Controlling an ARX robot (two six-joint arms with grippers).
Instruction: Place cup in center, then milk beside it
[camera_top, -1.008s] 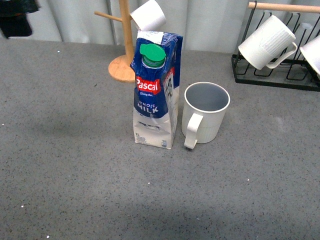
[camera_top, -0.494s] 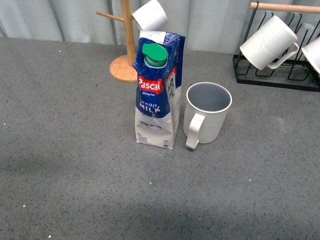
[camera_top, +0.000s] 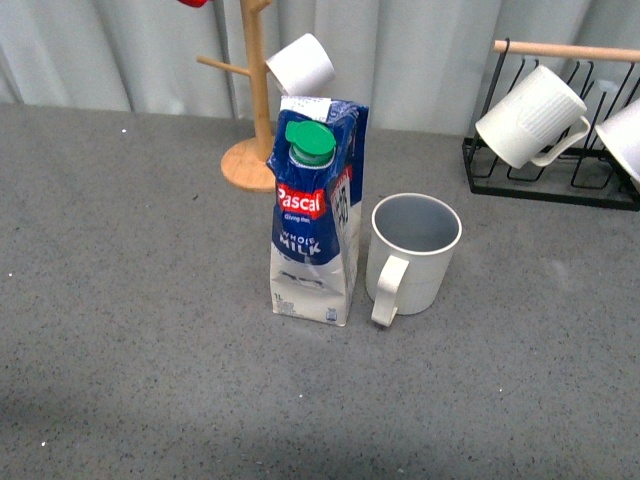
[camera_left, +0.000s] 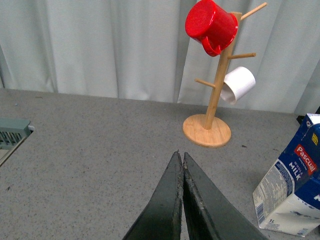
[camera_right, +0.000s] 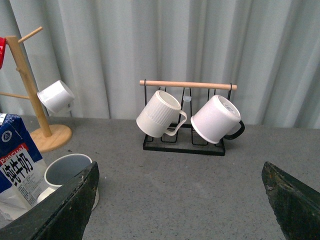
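The cup (camera_top: 412, 250), a cream-white mug with a grey-blue inside, stands upright on the grey table with its handle toward me. The milk (camera_top: 312, 225), a tall blue and white carton with a green cap, stands close on its left, a narrow gap between them. Neither gripper shows in the front view. My left gripper (camera_left: 180, 154) is shut and empty above bare table, the milk (camera_left: 292, 185) off to one side. My right gripper (camera_right: 180, 167) is open and empty, with the cup (camera_right: 67, 170) and milk (camera_right: 17, 165) beside one finger (camera_right: 65, 205).
A wooden mug tree (camera_top: 255, 100) with a small white mug (camera_top: 300, 62) stands behind the milk; it also holds a red mug (camera_left: 210, 25). A black rack (camera_top: 550, 170) at the back right holds a ribbed white mug (camera_top: 530, 115) and another mug (camera_right: 217, 119).
The front view has shifted, so carton and cup sit slightly lower in frame. They keep their places on the table. A dark shape at the top left a second ago is gone.
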